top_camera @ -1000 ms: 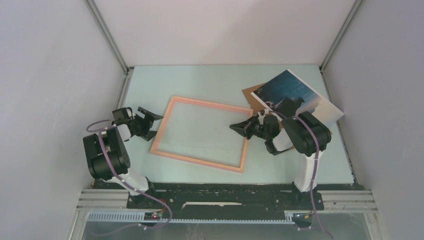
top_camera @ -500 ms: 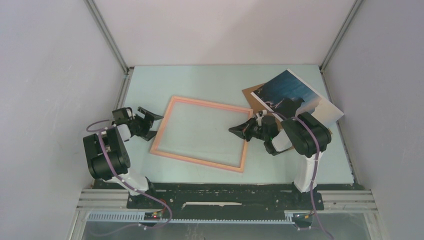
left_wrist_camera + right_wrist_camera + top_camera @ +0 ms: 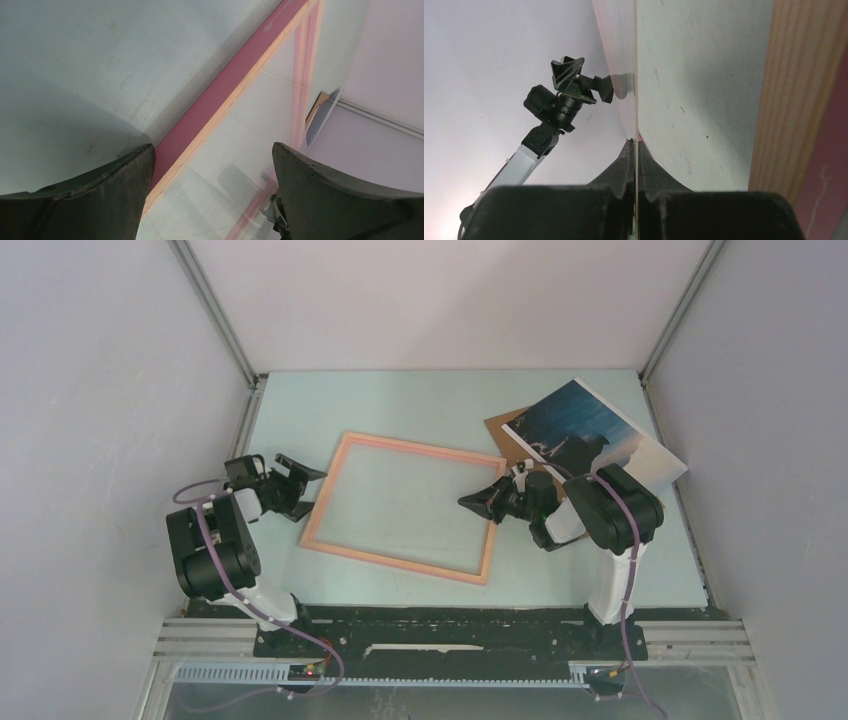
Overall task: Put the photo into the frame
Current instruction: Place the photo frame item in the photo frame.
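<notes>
on the table (image 3: 420, 400), thin salmon-pink frame (image 3: 424, 446)

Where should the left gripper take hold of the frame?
Probably its left rail, from the outer left side: the frame lies flat and that rail is thin, straight and stands proud of the table, so the open left gripper, straddling it, can close with one finger on each side.

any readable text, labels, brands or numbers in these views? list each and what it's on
None: no legible text in any view.
the photo: landscape image only, no caption.
the frame, its clear pane, brown backing board: unmarked.
left arm, right arm: no readable labels.
</notes>
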Robot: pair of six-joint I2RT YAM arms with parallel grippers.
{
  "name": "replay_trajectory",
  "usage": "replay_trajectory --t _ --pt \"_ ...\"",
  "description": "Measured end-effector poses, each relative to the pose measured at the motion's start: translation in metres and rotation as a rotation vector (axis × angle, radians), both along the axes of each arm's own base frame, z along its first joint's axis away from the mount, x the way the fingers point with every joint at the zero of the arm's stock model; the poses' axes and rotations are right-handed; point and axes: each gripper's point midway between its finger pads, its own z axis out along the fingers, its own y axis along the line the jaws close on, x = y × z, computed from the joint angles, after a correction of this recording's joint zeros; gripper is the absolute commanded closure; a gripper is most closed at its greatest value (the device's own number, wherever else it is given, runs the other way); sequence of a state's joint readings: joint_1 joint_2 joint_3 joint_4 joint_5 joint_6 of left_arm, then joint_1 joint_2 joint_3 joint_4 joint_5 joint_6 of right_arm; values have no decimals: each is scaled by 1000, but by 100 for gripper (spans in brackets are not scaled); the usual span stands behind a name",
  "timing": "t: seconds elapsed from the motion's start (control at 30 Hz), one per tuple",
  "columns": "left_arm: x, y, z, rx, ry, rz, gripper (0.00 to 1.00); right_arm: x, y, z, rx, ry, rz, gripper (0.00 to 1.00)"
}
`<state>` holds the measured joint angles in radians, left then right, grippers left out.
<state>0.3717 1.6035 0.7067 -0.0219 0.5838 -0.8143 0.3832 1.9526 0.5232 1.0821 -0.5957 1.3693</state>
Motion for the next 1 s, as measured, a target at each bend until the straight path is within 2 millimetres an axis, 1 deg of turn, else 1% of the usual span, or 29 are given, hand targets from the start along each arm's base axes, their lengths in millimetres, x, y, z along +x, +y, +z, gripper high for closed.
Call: replay_trajectory --t 0.33,0.8,1.0 --pt "0 0 0 -1 0 1 3 -8 -1 -4 -8 4 14 100" --pt "0 0 0 -4 1 4 2 -8 0 -3 -11 -12 18 100" --pt "0 0 0 -5 1 5 3 -11 1 -8 -26 -13 11 100"
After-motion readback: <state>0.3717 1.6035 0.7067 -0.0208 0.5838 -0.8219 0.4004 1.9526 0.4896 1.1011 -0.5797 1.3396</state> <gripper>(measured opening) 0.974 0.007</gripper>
